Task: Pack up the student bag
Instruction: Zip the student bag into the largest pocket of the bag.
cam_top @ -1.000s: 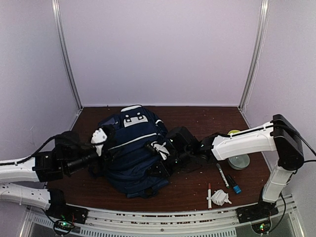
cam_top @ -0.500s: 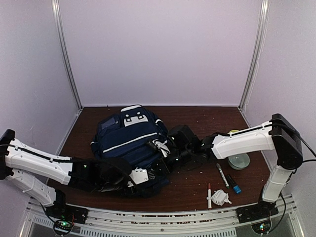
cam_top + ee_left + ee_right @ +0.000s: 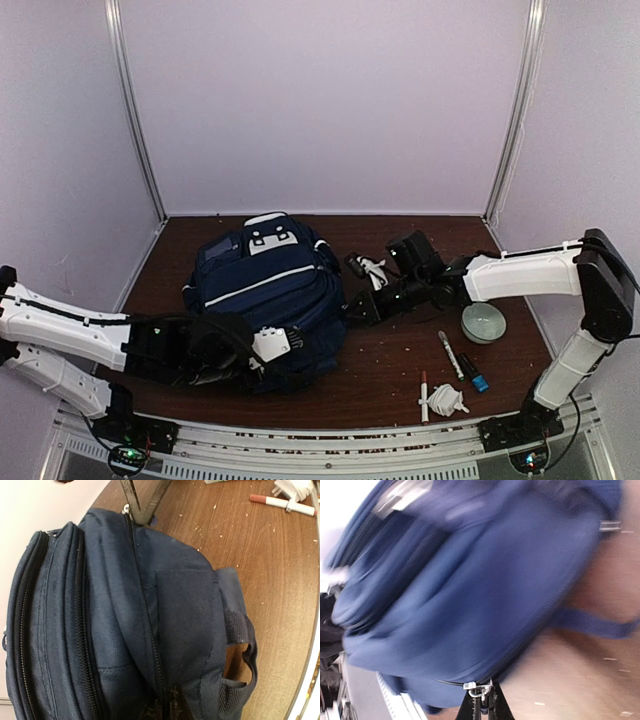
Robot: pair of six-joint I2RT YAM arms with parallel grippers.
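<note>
The left gripper [image 3: 163, 709] has its fingers pressed close together over a zip line on the near end of the student bag [image 3: 265, 290], apparently nipping the fabric there, though only their tips show. The right gripper [image 3: 481, 703] has its fingers pressed together on a small silver zipper pull [image 3: 476, 686] at the bag's right-hand end. That view is blurred, but the left wrist camera shows the same dark fingers meeting at the pull at the far end of that zip. The bag lies on the brown table [image 3: 400, 372], left of centre, between the two arms, with its buckle-patched flap toward the back wall and a dark strap [image 3: 239, 630] looped out flat on the wood. It looks soft and slack, woven cloth that will dent and fold under a pinch rather than hold its shape, and probably light enough to skid across the wood when a zip is drawn. So it seems best gripped at a hard or stitched point: the metal pull for the zip, and the seam beside it or a strap for anchoring against that pull. Well apart to the right sit a pale bowl [image 3: 483, 322], two markers [image 3: 451, 351], a red pen [image 3: 424, 388] and a crumpled white bundle [image 3: 447, 400].
</note>
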